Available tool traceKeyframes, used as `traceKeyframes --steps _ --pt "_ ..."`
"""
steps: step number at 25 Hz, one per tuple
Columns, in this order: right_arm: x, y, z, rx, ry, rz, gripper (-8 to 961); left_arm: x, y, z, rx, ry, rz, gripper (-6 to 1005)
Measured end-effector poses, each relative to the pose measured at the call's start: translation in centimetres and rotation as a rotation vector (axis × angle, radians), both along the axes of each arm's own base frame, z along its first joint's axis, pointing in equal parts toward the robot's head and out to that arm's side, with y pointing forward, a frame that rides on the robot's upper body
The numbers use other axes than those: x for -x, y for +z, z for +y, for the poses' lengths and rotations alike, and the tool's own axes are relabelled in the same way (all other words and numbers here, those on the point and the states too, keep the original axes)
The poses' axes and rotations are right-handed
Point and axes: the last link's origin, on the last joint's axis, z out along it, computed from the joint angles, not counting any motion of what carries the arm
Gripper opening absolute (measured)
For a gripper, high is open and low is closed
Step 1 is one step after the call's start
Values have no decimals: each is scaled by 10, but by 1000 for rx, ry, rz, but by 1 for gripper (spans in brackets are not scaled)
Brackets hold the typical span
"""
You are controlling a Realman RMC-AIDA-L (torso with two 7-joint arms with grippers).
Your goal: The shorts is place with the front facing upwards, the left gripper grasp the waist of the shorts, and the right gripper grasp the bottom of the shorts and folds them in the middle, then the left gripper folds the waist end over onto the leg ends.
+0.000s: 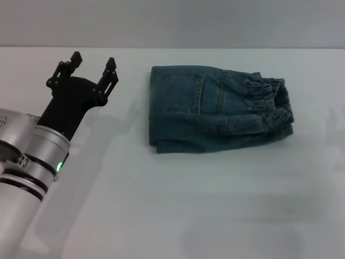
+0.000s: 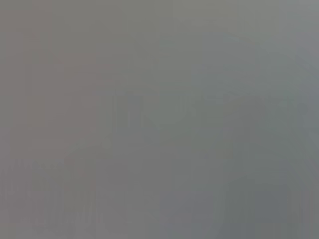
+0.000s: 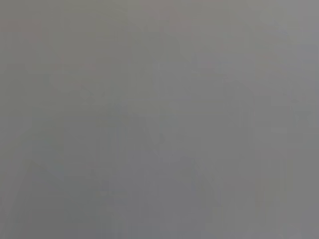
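Shorts point(image 1: 215, 108): folded compact on surface point(image 1: 188, 205), elastic waist point(image 1: 269, 102) rightward, apparently finished. Left tool point(image 1: 92, 66): well apart, prongs spread, empty. Right tool: unseen.

folded shorts point(image 1: 215, 110) lie on the table point(image 1: 178, 216) (left hand point(image 1: 92, 62) well left).

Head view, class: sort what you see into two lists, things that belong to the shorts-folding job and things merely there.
Belongs to the job:
- the shorts, lying folded
- the left gripper, fingers open, apart from the shorts

Merely there:
- the table
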Motion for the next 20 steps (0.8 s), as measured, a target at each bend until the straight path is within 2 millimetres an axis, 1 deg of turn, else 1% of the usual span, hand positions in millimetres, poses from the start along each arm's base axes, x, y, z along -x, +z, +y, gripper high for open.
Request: traceKeyframes --steps 2,7,9,18,20 --pt "-4 1 -5 -25 -7 23 221 2 2 0 -8 8 -4 596" --pt "-10 5 -12 -66 -16 52 448 10 7 -4 -30 32 -13 744" --pt "-10 5 -14 -70 -17 52 469 10 8 -5 -33 32 -15 798" --pt "-14 5 -19 -81 -26 65 566 13 9 -6 -38 42 -16 798" --pt "-14 4 -19 -81 -27 65 567 14 10 -5 -41 45 -17 798"
